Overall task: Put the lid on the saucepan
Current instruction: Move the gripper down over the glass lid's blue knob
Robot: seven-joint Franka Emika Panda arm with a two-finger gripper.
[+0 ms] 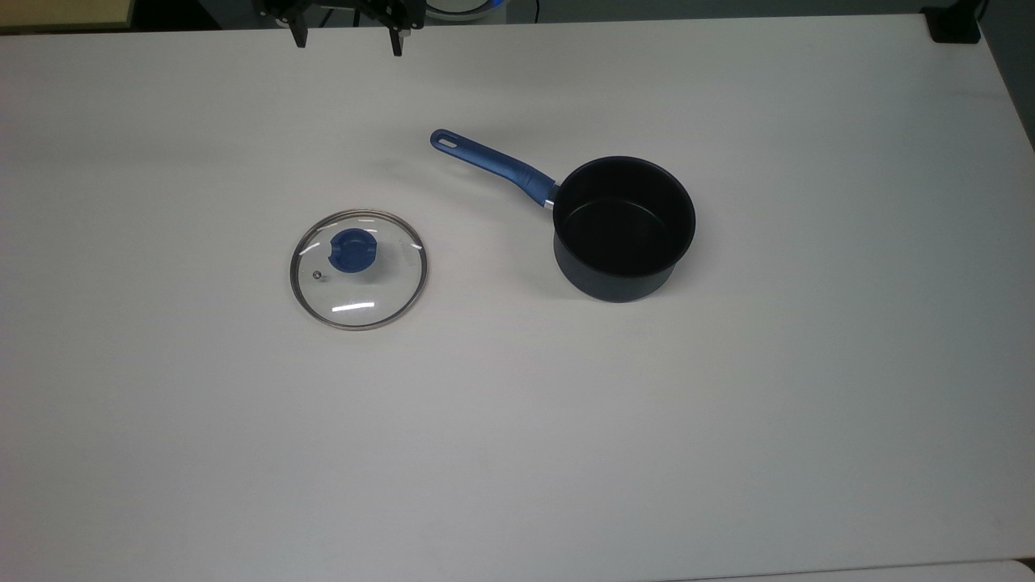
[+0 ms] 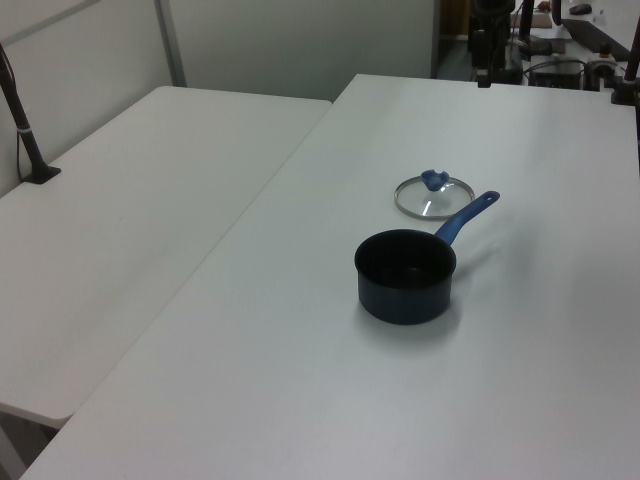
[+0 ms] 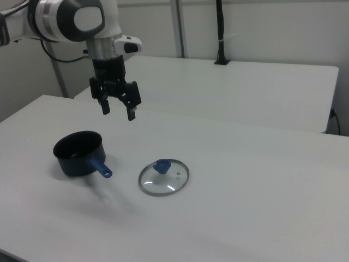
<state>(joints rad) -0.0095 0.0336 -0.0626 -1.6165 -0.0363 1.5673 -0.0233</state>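
The round glass lid (image 1: 358, 269) with a metal rim and blue knob lies flat on the white table (image 1: 517, 444), left of centre in the top view; it also appears as lid (image 2: 432, 195) and lid (image 3: 163, 177). The navy saucepan (image 1: 624, 228) stands upright to the top view's right of it, its blue handle (image 1: 492, 166) pointing toward the far edge; the same saucepan (image 2: 406, 276), saucepan (image 3: 79, 153) is uncovered. My gripper (image 1: 348, 39) hangs open and holds nothing, high over the table's far edge, well apart from both; gripper (image 3: 118, 110).
A second white table (image 2: 130, 220) adjoins the work table on the left view's left. A black post (image 2: 22, 120) is clamped to it. A dark clamp (image 1: 954, 24) sits at the top view's far right corner. Equipment (image 2: 560, 40) stands beyond the far edge.
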